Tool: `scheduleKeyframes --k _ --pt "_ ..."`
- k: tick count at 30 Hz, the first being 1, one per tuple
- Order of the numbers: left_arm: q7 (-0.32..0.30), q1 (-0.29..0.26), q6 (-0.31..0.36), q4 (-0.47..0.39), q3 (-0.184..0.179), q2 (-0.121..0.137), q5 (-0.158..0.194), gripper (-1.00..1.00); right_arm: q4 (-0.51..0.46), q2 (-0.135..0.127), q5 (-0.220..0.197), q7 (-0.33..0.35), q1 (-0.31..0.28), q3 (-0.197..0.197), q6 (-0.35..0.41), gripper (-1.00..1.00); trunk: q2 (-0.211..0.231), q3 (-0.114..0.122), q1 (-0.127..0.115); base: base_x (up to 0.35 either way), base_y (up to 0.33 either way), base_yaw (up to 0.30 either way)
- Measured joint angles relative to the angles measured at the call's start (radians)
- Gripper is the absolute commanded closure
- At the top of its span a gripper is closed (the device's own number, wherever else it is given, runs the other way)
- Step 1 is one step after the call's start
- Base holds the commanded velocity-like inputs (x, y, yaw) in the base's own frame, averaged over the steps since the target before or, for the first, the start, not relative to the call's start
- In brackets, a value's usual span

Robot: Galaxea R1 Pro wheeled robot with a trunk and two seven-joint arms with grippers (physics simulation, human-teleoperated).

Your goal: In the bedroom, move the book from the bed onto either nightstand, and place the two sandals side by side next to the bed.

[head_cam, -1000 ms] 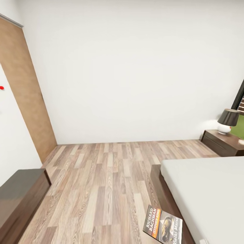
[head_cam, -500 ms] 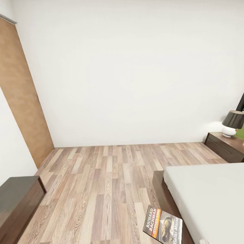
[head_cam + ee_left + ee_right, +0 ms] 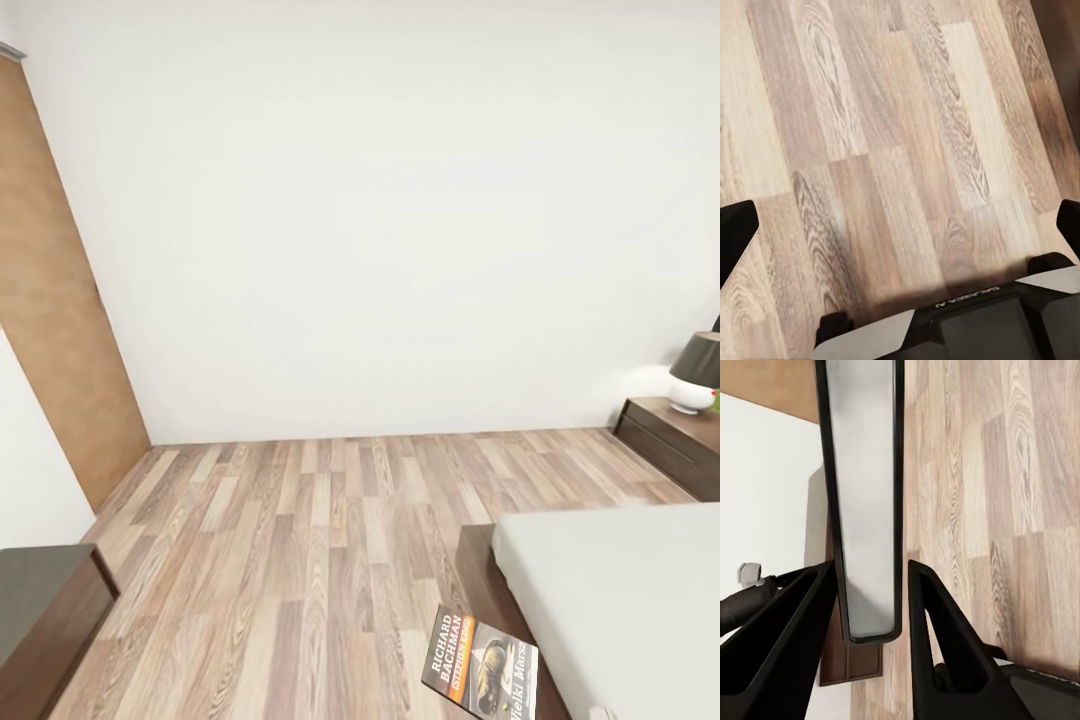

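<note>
so the whole head view has spread outward over the last second. that's the camera going forward, not the furniture moving. taking the bed (image 3: pixel 620 600) as the anchor: a moment ago its pale mattress reached higher up the view, now it sits lower and further toward the right edge. the nightstand (image 3: pixel 672 440) beyond the bed's far end, with the dark-shaded lamp (image 3: pixel 697 372) on top, has drifted right so the lamp is half cut off, and the window past it is gone from view. the dark cabinet (image 3: pixel 45 610) across the floor from the bed has slipped down into the corner too, and the brown door panel (image 3: pixel 55 330) has shifted left.

the book (image 3: pixel 480 672) hasn't budged against the camera at all, which fits it being carried. it hangs just off the bed's near corner, over the wood floor (image 3: pixel 300 540).

right wrist view backs that up: the right gripper (image 3: pixel 870 615) has its two black fingers (image 3: pixel 945 660) pinching the book edge-on. left gripper (image 3: pixel 900 225) has its fingers spread wide, nothing between them but floor.

my read: book's off the bed and in hand, and the drive forward is heading nearer to that nightstand. sandals not spotted yet.
</note>
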Motion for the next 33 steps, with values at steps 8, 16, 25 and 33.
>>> scheduleKeyframes --k 8,16,25,33 --pt "0.0 0.0 0.0 0.0 0.0 0.0 0.0 -1.0 0.0 0.0 0.0 0.0 0.0 0.0 0.0 1.0 0.0 0.0 0.0 0.33 0.0 0.0" --pt "0.0 0.0 0.0 0.0 0.0 0.0 0.0 -1.0 0.0 0.0 0.0 -0.001 0.0 0.0 0.0 1.0 0.0 0.0 0.0 0.33 0.0 0.0" --pt "0.0 0.0 0.0 0.0 0.0 -0.001 0.0 -1.0 0.0 0.001 0.0 -0.001 0.0 0.001 0.0 1.0 0.0 0.0 0.0 0.33 0.0 0.0" --pt "0.0 0.0 0.0 0.0 0.0 -0.002 0.0 -1.0 0.0 0.01 0.0 -0.001 0.0 0.001 0.0 1.0 0.0 0.0 0.0 0.33 0.009 0.0"
